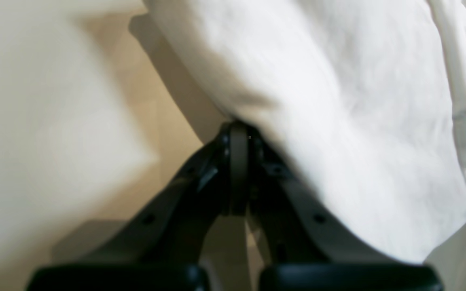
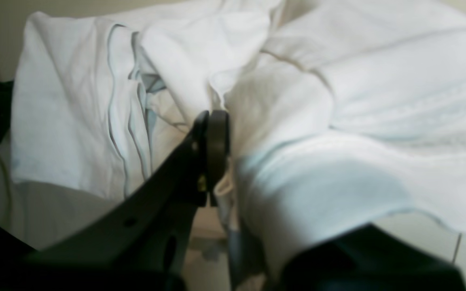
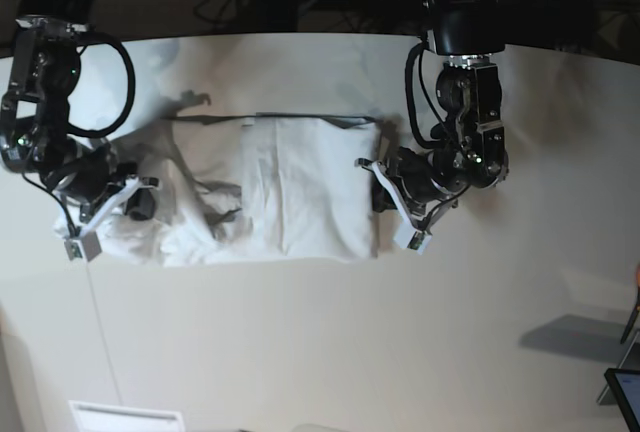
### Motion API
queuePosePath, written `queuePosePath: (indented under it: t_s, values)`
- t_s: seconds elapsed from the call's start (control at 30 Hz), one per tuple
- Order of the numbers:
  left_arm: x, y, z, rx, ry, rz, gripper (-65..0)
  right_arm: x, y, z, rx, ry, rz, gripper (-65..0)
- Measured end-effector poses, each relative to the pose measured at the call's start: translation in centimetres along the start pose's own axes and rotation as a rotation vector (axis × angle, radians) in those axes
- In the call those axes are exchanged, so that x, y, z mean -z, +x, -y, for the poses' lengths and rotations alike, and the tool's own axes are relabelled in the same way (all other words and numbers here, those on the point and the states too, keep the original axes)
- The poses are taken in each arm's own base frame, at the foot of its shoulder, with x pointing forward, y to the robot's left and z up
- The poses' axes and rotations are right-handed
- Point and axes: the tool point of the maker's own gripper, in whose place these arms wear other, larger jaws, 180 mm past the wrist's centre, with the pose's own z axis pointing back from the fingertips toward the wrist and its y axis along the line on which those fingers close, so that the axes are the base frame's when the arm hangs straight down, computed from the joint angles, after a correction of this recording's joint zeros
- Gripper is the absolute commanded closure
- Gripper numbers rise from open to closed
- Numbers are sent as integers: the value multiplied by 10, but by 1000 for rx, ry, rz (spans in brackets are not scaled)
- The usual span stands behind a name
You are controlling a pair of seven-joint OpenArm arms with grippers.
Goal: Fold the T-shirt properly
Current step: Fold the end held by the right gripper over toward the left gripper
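Note:
The white T-shirt lies across the pale table, with a flat folded middle panel and a bunched, wrinkled part at the left of the base view. My left gripper is at the shirt's right edge. In the left wrist view its jaws are shut, with the T-shirt coming off the tips, draping over one finger and casting a shadow below. My right gripper is at the bunched left end. Its jaws are shut on a fold of the T-shirt.
The table stretches bare toward the front of the base view. Black cables loop beside the right arm at the back left. A white label sits at the front edge, and a dark object pokes in at the lower right.

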Motion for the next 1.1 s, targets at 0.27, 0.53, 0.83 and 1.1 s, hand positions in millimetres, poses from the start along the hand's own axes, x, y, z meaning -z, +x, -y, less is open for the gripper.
queuePosePath:
  t_s: [0.27,0.53,0.83,1.1]
  values:
    - [1,2,2,2,0,1,0,7,-1,-20,-13,13,-3,-6]
    - [-1,1,-2,10,7,-4,0,-1,16,-13,-157,-140,35,-1]
    - [0,1,-2,9,6,-3,0,-9,28,-6,-219,-233,83,-1]
    - [6,1,3,2,-22,2,0,-5,34,-11,-268,-295,125,-1]
